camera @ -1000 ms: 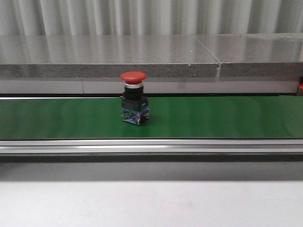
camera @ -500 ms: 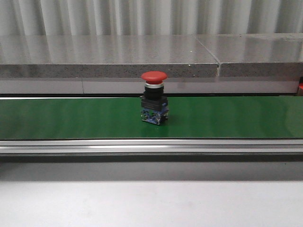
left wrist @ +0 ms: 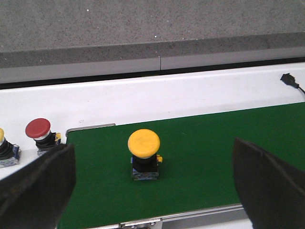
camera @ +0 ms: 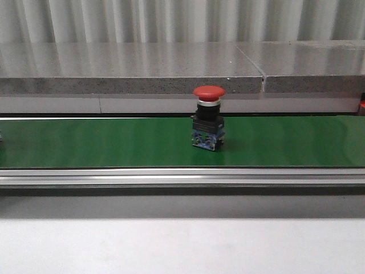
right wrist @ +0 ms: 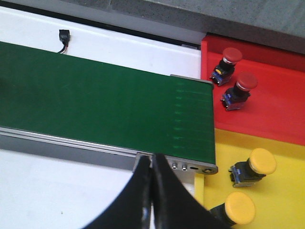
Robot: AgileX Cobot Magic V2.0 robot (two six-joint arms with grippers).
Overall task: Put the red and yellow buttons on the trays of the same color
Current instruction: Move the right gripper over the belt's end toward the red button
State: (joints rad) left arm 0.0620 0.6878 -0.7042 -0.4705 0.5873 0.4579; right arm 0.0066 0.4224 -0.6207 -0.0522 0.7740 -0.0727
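At the left, a yellow button (left wrist: 144, 152) is seen upright on the belt (left wrist: 214, 152) between the spread jaws of the left gripper (left wrist: 152, 191). Mid-belt, a red button (camera: 208, 125) is carried. At the right, red tray (right wrist: 267, 100) and yellow tray (right wrist: 286, 191) are already part-filled; the right gripper (right wrist: 151, 191) is clenched, apparently empty. A releasing step is judged in hand: staying open and backing away from the yellow button is called for.

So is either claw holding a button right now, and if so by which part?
Neither. The left claw is open, with the yellow button standing free on the green belt between its fingers. The right claw is shut on nothing.
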